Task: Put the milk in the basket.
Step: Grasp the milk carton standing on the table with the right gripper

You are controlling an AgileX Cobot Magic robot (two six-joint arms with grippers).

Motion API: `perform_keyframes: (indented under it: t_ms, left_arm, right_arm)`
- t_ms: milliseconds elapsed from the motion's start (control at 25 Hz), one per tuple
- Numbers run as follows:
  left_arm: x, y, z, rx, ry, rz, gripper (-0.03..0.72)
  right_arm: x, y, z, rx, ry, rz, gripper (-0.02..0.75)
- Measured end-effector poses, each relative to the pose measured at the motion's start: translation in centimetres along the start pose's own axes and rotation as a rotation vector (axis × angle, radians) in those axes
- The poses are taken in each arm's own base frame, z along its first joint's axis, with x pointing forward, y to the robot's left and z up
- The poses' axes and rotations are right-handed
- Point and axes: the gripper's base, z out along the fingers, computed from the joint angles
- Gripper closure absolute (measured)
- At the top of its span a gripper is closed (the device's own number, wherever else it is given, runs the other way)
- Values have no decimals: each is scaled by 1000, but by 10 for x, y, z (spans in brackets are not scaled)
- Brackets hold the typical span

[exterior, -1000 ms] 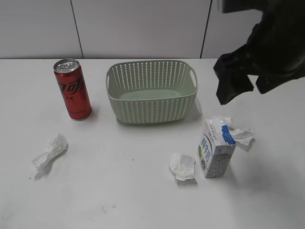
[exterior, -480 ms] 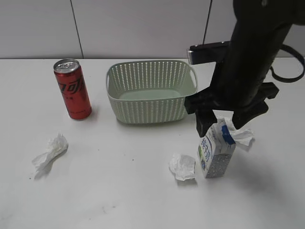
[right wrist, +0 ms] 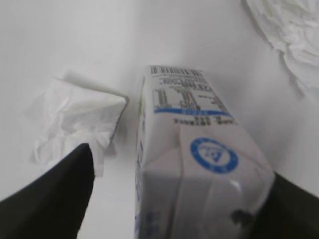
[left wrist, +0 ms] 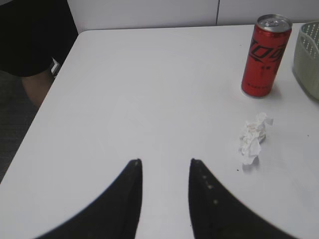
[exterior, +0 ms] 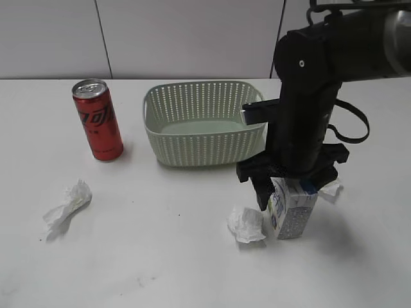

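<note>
The milk point(exterior: 294, 213) is a small white carton with speckled sides, standing upright on the white table to the right of the front of the basket. The pale green perforated basket point(exterior: 204, 138) stands at the back centre and is empty. My right gripper point(exterior: 292, 187) has come down over the carton's top and is open, with one finger on each side of it. In the right wrist view the carton point(right wrist: 199, 149) fills the space between the fingers of my right gripper point(right wrist: 180, 162), with a gap showing on the left side. My left gripper point(left wrist: 165, 162) is open and empty above bare table.
A red soda can point(exterior: 97, 120) stands left of the basket and also shows in the left wrist view point(left wrist: 264, 55). Crumpled tissues lie at the front left point(exterior: 67, 202), just left of the carton point(exterior: 246, 224) and behind it on the right point(exterior: 331, 187).
My right arm has come down from the upper right onto the milk, and its open fingers now straddle the carton's top. The carton has not moved.
</note>
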Motion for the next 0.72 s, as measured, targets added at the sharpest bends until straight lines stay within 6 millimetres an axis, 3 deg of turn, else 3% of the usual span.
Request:
perform_keyframes:
  t_ms: [160,360,560,720]
  left_arm:
    - [0,0,0,0,0,0,450]
    - [0,0,0,0,0,0,450]
    - [0,0,0,0,0,0,450]
    - [0,0,0,0,0,0,450]
  right_arm:
    - [-1,0,8,10,20,-1,193]
    - [-1,0,10,12,25,-1,396]
    - [-1,0,8,10,30,-1,395]
    - [-4,1,-13,21,67,-39,396]
